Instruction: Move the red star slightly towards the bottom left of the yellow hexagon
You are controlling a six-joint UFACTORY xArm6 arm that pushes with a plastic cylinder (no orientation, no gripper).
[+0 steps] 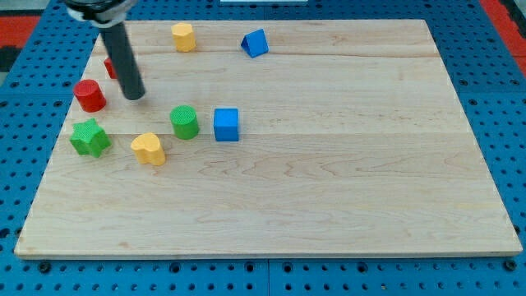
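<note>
A red block (108, 67), mostly hidden behind the rod so its shape cannot be made out, sits near the board's upper left edge. The yellow hexagon (183, 37) stands at the view's top, to the right of and above that red block. My tip (135, 97) rests on the board just below and to the right of the hidden red block, and right of a red cylinder (89, 95). The tip looks close to the red block; contact cannot be told.
A green star (89, 137), a yellow heart-like block (149, 149), a green cylinder (185, 122) and a blue cube (226, 124) lie in a row below the tip. A blue triangular block (256, 43) sits right of the hexagon. The wooden board (345, 164) lies on a blue pegboard.
</note>
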